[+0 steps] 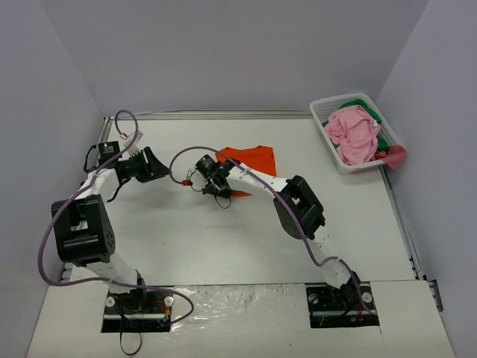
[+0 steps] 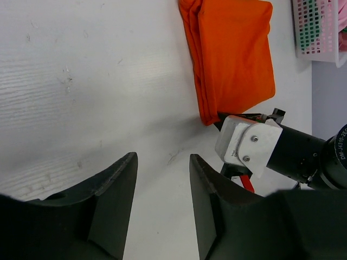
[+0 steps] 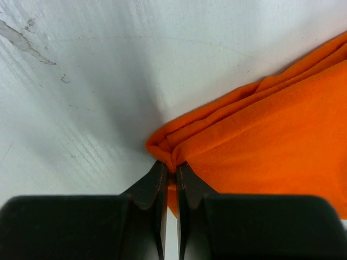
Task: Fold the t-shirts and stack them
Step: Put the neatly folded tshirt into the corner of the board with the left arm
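Two arms rise from the near edge of the white worktop (image 1: pixel 223 253). On the left, the left fingers (image 2: pixel 162 181) hang partly apart above bare worktop, nothing between them, pointing toward the middle. Just beyond, the right fingers (image 3: pixel 174 172) are pressed almost together, nipping the near corner of a bright orange folded cloth t-shirt (image 3: pixel 271 119); its layered fold bunches right at their tips. In the left wrist view, a black motor housing (image 2: pixel 303 151) behind those fingers carries white lettering that begins "DM-J" and runs off the picture's edge, too cut off to read whole. The orange t-shirt lies flat near the worktop's middle, folded into a rough rectangle that reaches away from the pinched corner. Farther off, at the far right corner, a white slotted plastic basket (image 1: pixel 322 112) holds a crumpled pink cloth t-shirt (image 1: pixel 354 133) atop a green cloth t-shirt (image 1: pixel 384 140), with a darker pink cloth piece (image 1: pixel 395 155) draped over its rim.
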Controlling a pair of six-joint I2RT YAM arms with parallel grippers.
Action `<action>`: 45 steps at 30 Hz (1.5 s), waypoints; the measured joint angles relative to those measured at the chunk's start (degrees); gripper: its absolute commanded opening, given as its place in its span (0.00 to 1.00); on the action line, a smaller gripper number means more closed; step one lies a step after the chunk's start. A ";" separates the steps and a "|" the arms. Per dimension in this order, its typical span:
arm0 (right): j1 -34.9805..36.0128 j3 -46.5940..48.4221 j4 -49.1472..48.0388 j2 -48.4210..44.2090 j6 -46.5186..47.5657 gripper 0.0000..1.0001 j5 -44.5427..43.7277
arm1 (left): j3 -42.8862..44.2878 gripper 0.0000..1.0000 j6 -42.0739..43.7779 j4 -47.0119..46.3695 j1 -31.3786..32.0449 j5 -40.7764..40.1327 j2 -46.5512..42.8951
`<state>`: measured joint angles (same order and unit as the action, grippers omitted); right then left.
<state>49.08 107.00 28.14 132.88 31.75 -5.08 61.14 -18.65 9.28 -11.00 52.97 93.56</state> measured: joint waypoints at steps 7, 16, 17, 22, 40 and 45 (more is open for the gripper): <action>0.09 0.35 0.59 -0.07 0.00 0.00 -0.09 | 0.13 0.42 -2.10 -0.48 1.49 2.89 3.89; 0.11 3.93 3.17 -1.07 -0.17 0.00 -0.04 | 3.48 0.68 -19.23 -12.94 7.17 10.05 17.68; 0.09 4.02 3.41 -1.42 -0.20 0.00 -0.07 | 4.13 0.73 -21.00 -14.43 8.41 10.47 19.89; 0.11 4.24 4.13 -2.43 -0.20 0.00 -0.07 | 7.50 0.86 -27.93 -18.43 14.51 13.88 26.86; 0.09 5.84 6.19 -2.49 -0.20 0.00 -0.04 | 17.33 0.77 -45.27 -33.53 22.05 12.68 36.81; -0.04 5.97 7.37 -2.49 -0.15 0.00 -0.07 | 18.27 0.34 -46.07 -33.73 24.11 11.47 38.84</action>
<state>49.04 112.97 35.51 130.39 31.59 -5.15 79.42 -64.73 -24.45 13.10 64.45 132.40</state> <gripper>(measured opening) 0.027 0.460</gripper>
